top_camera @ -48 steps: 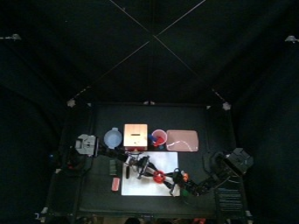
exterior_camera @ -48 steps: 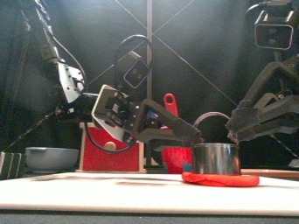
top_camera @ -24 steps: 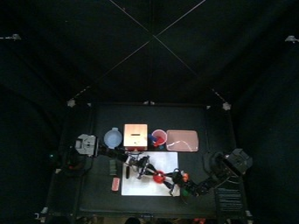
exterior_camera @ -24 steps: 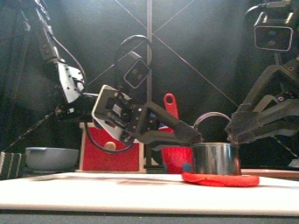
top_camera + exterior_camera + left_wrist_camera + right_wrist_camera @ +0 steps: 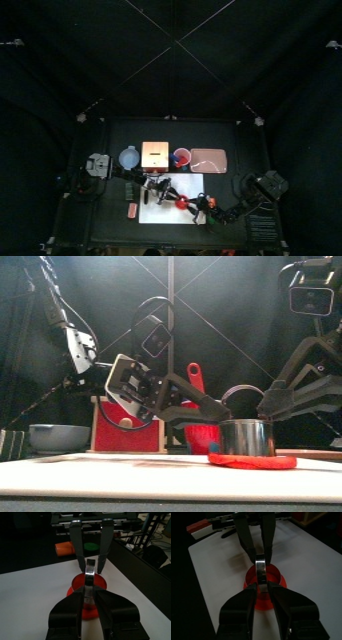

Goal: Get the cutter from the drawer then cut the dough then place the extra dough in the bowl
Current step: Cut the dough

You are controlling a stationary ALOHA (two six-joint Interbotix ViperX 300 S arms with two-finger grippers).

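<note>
The round metal cutter [image 5: 247, 439] stands on the flat red dough [image 5: 251, 462] on the white cutting board [image 5: 120, 478]. My left gripper [image 5: 87, 587] comes in from the left, shut on the cutter's flat metal handle [image 5: 87, 566]. From the opposite side my right gripper [image 5: 261, 582] is shut on the same handle [image 5: 261, 564]. In the top view both grippers meet over the dough [image 5: 181, 203] near the board's front edge. The blue-grey bowl [image 5: 58, 437] sits at the back left, beside the wooden box [image 5: 127, 428] with its red drawer front.
A red cup [image 5: 201, 438] with a toy knife stands behind the cutter. The pink tray [image 5: 209, 160] lies at the back right, next to the red cup. An orange toy [image 5: 63, 548] and a green one [image 5: 90, 547] lie off the board.
The right arm's links have shifted slightly down in the front view. The cutter, the dough and the left arm have not moved.
</note>
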